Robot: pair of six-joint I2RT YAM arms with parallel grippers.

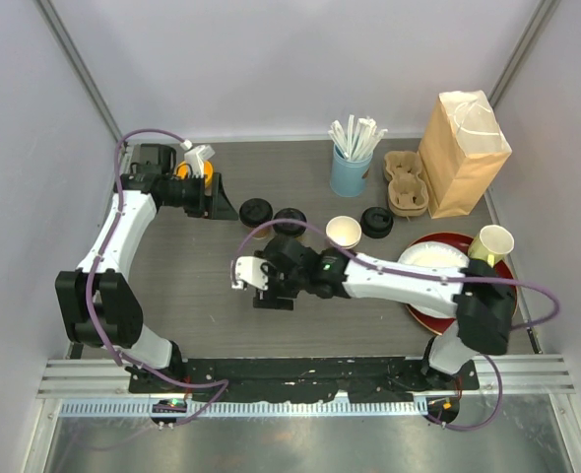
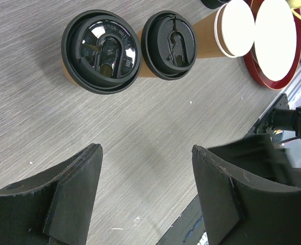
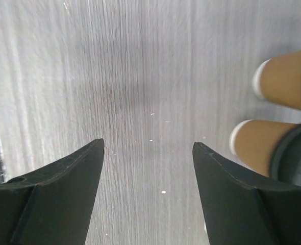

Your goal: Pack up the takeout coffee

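Two kraft-brown takeout coffee cups with black lids (image 1: 256, 210) (image 1: 290, 219) stand side by side mid-table. A third brown cup (image 1: 344, 233) to their right is lidless and white inside, with a loose black lid (image 1: 376, 222) beside it. My left gripper (image 1: 222, 202) is open just left of the lidded cups; its wrist view shows both cups (image 2: 100, 51) (image 2: 169, 45) beyond the empty jaws (image 2: 146, 148). My right gripper (image 1: 269, 294) hangs open over bare table in front of the cups. Its own view has nothing between the fingers (image 3: 148, 143), with two cup bodies (image 3: 283, 76) (image 3: 255, 145) off to the right.
At the back right stand a light-blue cup of wrapped straws (image 1: 351, 172), a cardboard cup carrier (image 1: 406, 182) and a brown paper bag (image 1: 460, 153). A red plate (image 1: 446, 237) holding a white dish and a pale yellow cup (image 1: 492, 243) sits at the right.
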